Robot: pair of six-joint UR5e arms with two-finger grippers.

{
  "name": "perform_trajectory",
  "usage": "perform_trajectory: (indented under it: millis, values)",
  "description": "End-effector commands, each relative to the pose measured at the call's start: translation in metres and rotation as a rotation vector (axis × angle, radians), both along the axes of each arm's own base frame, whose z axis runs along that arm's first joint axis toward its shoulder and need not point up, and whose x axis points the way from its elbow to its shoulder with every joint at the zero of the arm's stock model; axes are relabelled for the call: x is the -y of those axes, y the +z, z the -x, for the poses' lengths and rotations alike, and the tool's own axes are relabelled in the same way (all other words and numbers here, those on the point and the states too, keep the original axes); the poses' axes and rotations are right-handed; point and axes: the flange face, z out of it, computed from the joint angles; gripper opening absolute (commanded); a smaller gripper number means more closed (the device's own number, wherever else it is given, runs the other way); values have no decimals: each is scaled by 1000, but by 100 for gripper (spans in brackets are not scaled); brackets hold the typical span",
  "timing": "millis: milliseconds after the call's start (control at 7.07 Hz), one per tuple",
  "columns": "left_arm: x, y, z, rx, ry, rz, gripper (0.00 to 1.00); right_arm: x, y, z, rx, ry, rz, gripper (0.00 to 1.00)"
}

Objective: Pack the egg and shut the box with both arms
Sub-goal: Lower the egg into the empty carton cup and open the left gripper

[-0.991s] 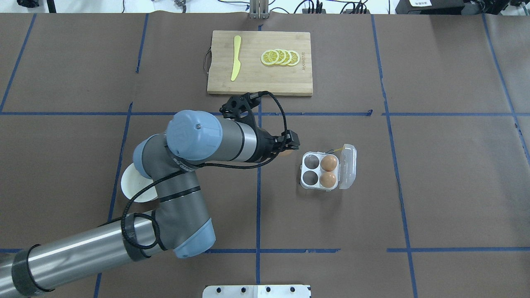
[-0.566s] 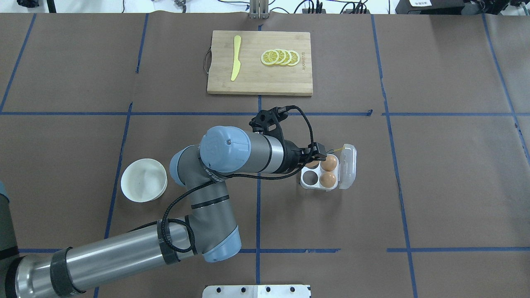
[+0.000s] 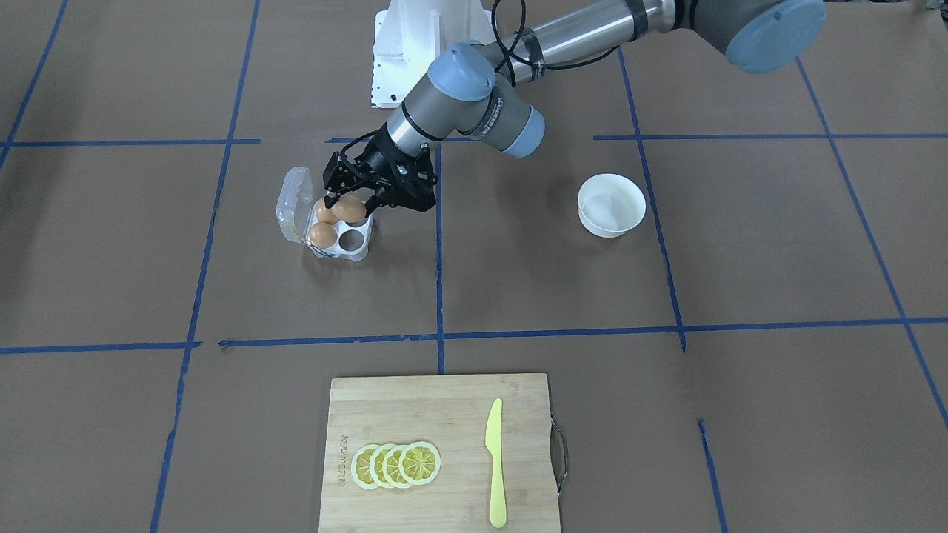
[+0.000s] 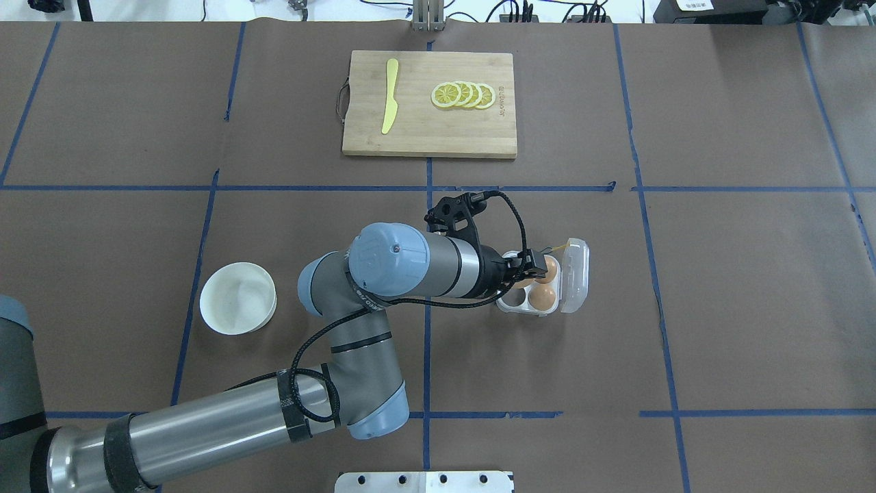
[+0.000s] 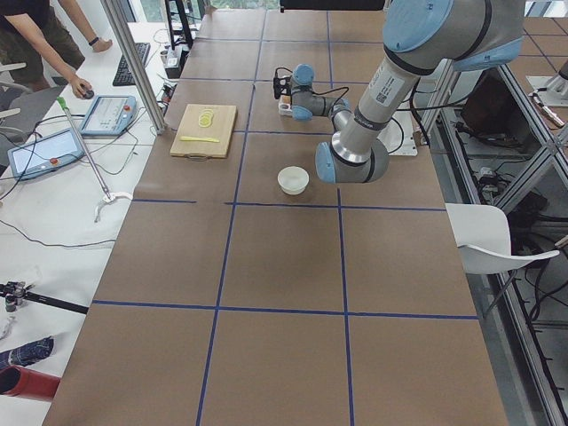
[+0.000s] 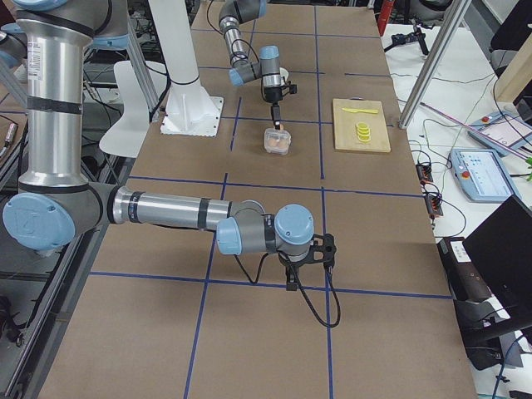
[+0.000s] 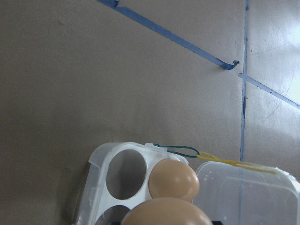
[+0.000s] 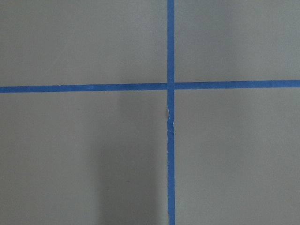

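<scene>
My left gripper point(image 3: 348, 201) is shut on a light-brown egg point(image 3: 348, 209) and holds it just above the near cups of the clear egg carton point(image 3: 354, 238). In the overhead view the gripper point(image 4: 528, 268) covers the carton's point(image 4: 517, 296) upper left cup. Two more eggs point(image 4: 543, 296) sit in the cups next to the open lid point(image 4: 576, 274). The left wrist view shows the held egg point(image 7: 166, 212) at the bottom edge, one seated egg point(image 7: 173, 179), an empty cup and the yellow string point(image 7: 234, 162). My right gripper point(image 6: 306, 258) hangs over bare table; it is open.
A white bowl point(image 4: 205, 301) stands to the left of my left arm. A wooden cutting board point(image 4: 428, 133) at the far side carries a yellow knife point(image 4: 389, 106) and several lemon slices point(image 4: 463, 94). Blue tape lines cross the brown table cover.
My left arm has swung right with the egg, from beside the carton to over its cups. The white bowl, half hidden before, is now uncovered.
</scene>
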Motion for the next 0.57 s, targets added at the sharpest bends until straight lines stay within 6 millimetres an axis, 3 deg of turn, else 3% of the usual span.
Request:
perform_trajectory:
  millis: [0,142,425]
  values:
    - [15,-8,16,-13,-17,-8,100,0,-2,0,1,0,-3,100]
    - [26,-5,25,-2,7,0,100,2,-5,1,2,0,-16,100]
    - [63,-15,82,104,45,65,100,15,-30,39,29,38,-20,100]
